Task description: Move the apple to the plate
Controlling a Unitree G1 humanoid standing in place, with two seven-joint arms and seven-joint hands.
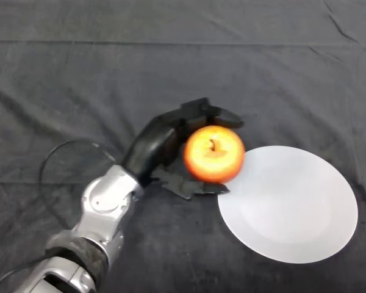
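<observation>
item: apple (pixel 213 154), red-orange, stem up, held in the left hand (pixel 165 143), fingers (pixel 222 116) curled over its far side and thumb beneath. position: at the far-left rim of the white plate (pixel 293 204), seemingly raised off the table (pixel 79 73). step: carry under way. next: shift right over the plate's middle, lower, let go. surroundings: dark cloth only; nothing obstructs.

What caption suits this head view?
Left hand grips the apple at the white plate's left rim.
</observation>
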